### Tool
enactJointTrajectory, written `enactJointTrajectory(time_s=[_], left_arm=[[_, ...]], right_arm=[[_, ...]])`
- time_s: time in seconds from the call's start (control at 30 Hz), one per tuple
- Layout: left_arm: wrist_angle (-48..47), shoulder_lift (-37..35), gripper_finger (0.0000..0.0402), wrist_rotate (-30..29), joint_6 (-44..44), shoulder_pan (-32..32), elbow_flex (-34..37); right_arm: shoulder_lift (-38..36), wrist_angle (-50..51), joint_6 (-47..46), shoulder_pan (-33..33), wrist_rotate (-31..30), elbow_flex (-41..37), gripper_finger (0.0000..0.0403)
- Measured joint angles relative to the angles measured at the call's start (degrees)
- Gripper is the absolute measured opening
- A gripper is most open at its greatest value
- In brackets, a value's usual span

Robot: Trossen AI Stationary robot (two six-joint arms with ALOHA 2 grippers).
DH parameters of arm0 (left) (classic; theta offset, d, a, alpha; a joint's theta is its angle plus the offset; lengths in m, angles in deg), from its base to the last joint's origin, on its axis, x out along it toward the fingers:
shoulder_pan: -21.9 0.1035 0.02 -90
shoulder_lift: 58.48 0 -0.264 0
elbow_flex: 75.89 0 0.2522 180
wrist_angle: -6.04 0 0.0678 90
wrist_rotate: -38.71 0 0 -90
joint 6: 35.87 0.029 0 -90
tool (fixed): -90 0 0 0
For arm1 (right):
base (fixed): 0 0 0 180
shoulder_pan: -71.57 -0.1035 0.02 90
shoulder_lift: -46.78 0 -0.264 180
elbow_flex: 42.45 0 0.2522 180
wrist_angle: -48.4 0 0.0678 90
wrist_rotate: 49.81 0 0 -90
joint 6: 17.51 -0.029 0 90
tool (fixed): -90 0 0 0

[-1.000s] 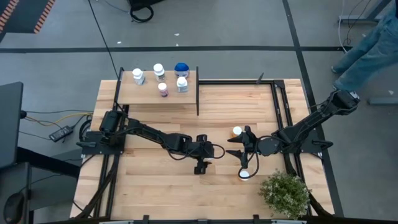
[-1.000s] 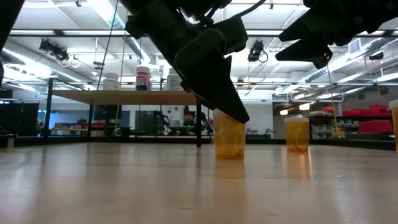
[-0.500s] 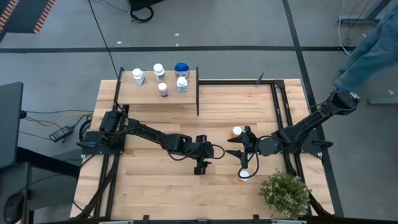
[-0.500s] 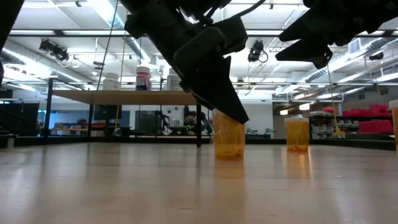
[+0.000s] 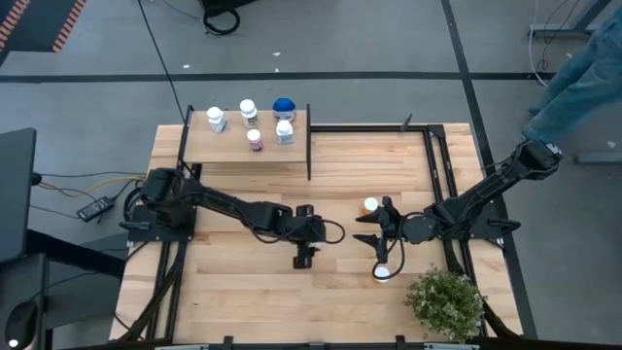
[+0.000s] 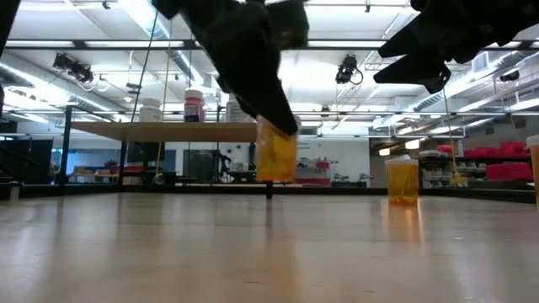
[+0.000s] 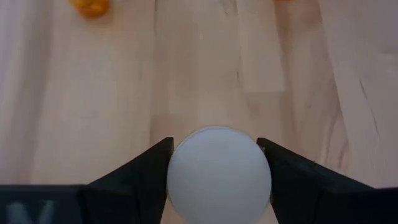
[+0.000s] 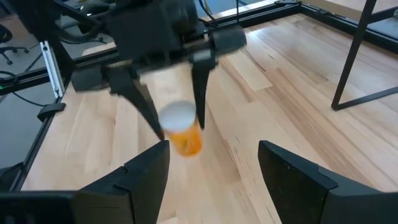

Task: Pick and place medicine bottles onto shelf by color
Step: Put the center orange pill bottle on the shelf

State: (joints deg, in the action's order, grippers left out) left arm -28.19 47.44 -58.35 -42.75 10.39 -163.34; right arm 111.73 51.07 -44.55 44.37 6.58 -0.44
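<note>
One orange bottle [image 6: 276, 156] hangs clear of the worktop [image 5: 233, 282] in your left claw [image 5: 303, 255], pinched by its white cap so it can travel to the shelf [image 5: 233, 146] far left. Your right claw [image 5: 382, 238] waits open between two more bottles.

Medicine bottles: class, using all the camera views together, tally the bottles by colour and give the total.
Orange bottles: 3
White bottles: 3
Pinkish bottle: 1
Blue-topped bottle: 1
Total: 8
</note>
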Motion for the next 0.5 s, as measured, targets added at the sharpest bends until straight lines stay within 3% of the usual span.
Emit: enactJointTrajectory(time_s=[0.1, 0.33, 0.5], left_arm=[[-6.5, -3.7, 0.0242, -2.0, 0.0, 0.1, 0.0], [-18.3, -13.3, 0.0215, -5.3, -1.2, 0.4, 0.0], [-27.2, -19.7, 0.0227, -9.8, -3.0, 1.6, 0.0]], right_arm=[[0.0, 0.5, -0.4, 0.0, 0.1, 0.0, 0.0253], [0.0, 0.8, -0.9, 0.0, 0.2, 0.0, 0.0253], [0.0, 1.1, -1.5, 0.0, 0.2, 0.0, 0.0253]])
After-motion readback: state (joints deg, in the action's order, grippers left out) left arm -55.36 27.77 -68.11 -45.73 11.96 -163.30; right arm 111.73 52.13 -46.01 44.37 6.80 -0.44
